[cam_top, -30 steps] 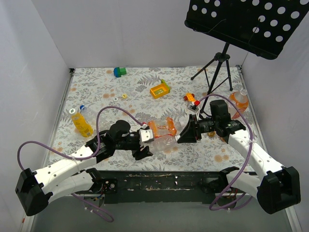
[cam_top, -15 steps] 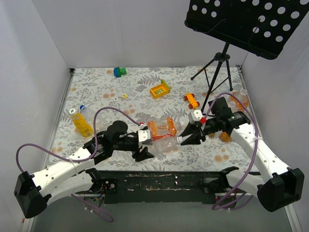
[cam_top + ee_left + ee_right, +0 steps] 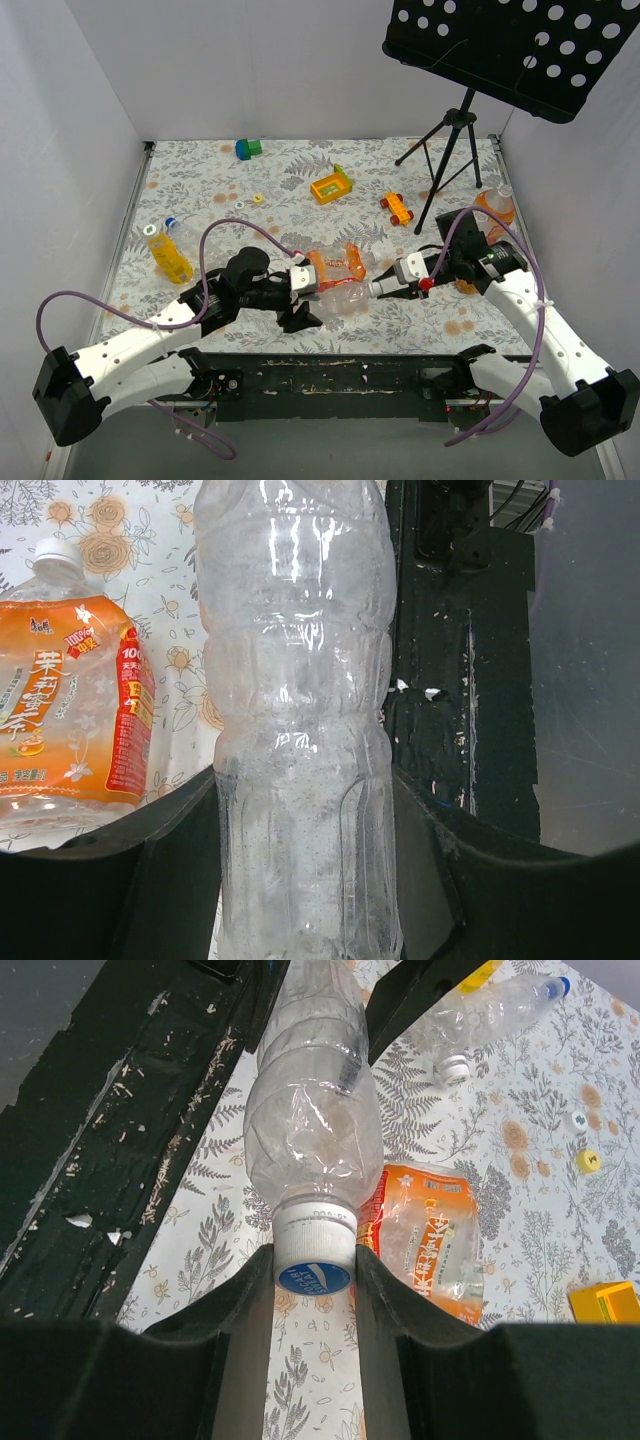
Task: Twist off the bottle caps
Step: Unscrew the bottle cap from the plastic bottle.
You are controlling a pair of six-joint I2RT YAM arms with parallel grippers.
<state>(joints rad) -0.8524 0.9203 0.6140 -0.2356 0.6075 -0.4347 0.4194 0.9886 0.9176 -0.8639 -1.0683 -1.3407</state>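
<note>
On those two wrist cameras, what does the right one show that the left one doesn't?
Only the right wrist view: the blue-topped cap of the clear bottle, pinched by the right gripper, plus a yellow tray corner and more bottles farther off. Only the left wrist view: the white cap on the orange-labelled bottle, and, close up, the left gripper clamped on the clear bottle's body. Both: the clear bottle and the orange-labelled one lying beside it on the flowered cloth.

Clear bottle (image 3: pixel 345 295) between left claw (image 3: pixel 304 298), right claw (image 3: pixel 377 290)
</note>
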